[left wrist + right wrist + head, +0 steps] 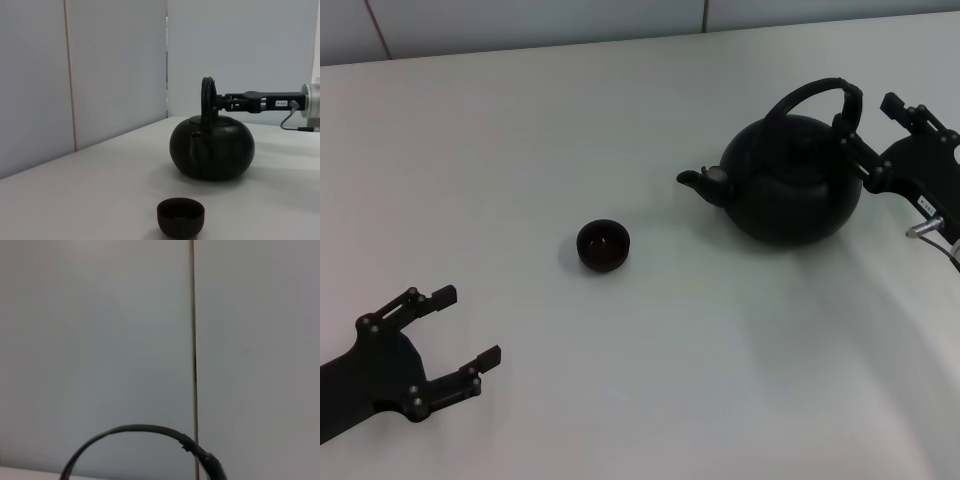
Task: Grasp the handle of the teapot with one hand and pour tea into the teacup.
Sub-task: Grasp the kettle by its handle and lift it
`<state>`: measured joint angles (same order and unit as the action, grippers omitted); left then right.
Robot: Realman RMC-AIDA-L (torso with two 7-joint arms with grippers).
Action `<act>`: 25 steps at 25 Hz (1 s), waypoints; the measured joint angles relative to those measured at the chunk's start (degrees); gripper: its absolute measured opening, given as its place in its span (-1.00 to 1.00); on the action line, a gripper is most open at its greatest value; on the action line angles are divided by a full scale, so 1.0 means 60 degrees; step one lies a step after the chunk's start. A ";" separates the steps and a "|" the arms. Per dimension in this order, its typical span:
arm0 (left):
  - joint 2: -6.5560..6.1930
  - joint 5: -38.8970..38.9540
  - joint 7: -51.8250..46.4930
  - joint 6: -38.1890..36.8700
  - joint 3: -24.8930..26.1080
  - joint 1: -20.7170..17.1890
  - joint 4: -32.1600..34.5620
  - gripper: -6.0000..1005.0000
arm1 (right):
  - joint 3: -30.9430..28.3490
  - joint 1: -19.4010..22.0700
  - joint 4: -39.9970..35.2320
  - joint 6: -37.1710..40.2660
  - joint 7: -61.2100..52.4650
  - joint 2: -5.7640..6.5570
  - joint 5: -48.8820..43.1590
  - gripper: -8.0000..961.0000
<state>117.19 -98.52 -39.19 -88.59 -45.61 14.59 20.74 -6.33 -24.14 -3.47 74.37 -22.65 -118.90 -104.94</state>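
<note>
The matte-black teapot (790, 185) stands on the white table at the right, its spout pointing left toward the teacup (603, 246), a tiny dark bowl near the middle. The handle (810, 95) arches over the lid. My right gripper (865, 112) is open at the handle's thicker right side, one finger against it, the other apart behind. In the left wrist view the teapot (212, 150) stands behind the teacup (180, 216), and the right gripper (220, 102) reaches the handle (207, 97) near its top. The right wrist view shows only the handle's arch (145, 429). My left gripper (468, 325) is open, parked front left.
The white table (620, 400) spreads around both objects. A pale panelled wall (520, 25) runs along its far edge. A silver fitting and cable (925, 228) hang from the right arm beside the teapot.
</note>
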 joint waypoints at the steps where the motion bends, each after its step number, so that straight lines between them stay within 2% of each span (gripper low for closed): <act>1: 0.0000 0.0000 0.0000 0.0000 0.0000 0.0000 0.0000 0.72 | 0.0000 0.0000 0.0000 0.0000 0.0000 0.0000 0.0000 0.43; 21: 0.0065 -0.0002 -0.0056 0.0087 0.0000 -0.0001 0.0003 0.72 | 0.0046 -0.0192 -0.0125 -0.0357 -0.0028 0.0029 -0.0078 0.27; 25: 0.0055 -0.0001 -0.0082 0.0087 0.0000 0.0004 0.0012 0.72 | 0.0129 -0.0280 -0.0355 -0.0358 -0.0624 0.0063 -0.0464 0.23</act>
<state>117.52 -98.52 -39.68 -88.06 -45.61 14.62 20.81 -5.55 -25.82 -5.61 72.23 -26.39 -118.52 -107.72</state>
